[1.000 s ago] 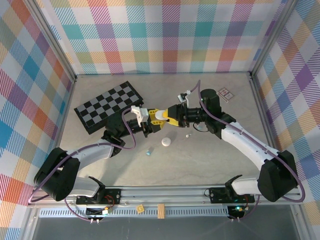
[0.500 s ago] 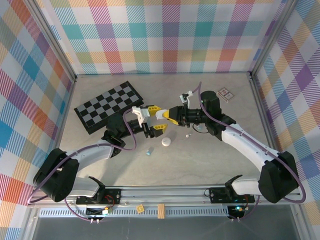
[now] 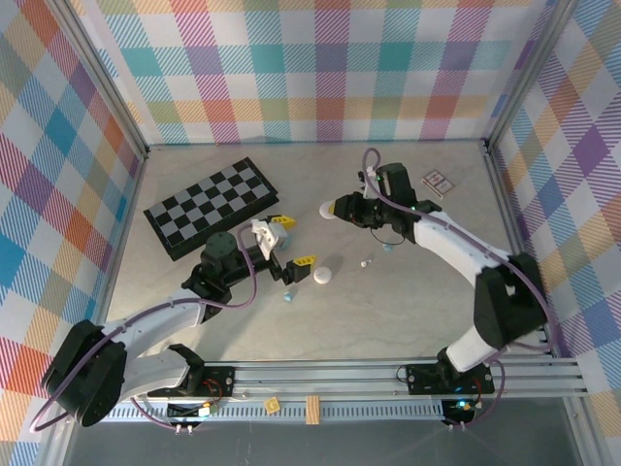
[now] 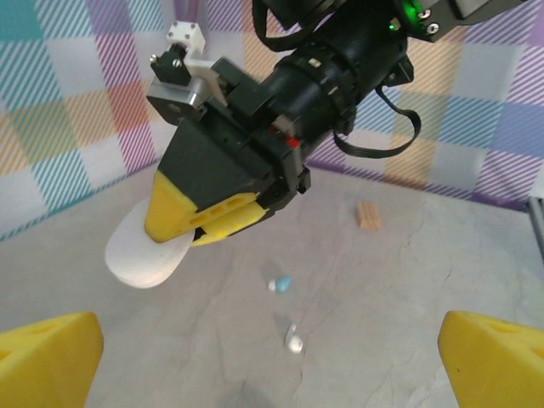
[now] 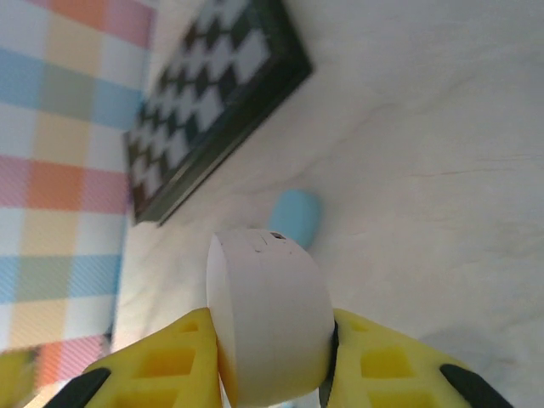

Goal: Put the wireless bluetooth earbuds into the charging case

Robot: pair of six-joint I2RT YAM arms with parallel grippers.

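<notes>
The right claw (image 3: 340, 208) pinched a smooth white oval plastic case (image 5: 268, 327) between its 2 yellow fingers (image 5: 161, 370), up above the grey table (image 3: 408, 301). The left claw (image 3: 293, 241) stood wide open, holding nothing. A tiny pale blue earbud (image 3: 387, 247) and a tiny white earbud (image 3: 365, 262) lay on the table near the right claw.

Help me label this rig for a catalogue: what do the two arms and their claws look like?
The left arm and right arm have white shells between black joints, and a looping purple cable runs along each. The left claw and right claw are black bodies, each with two yellow wedge-shaped fingers cut with open ribs.
</notes>
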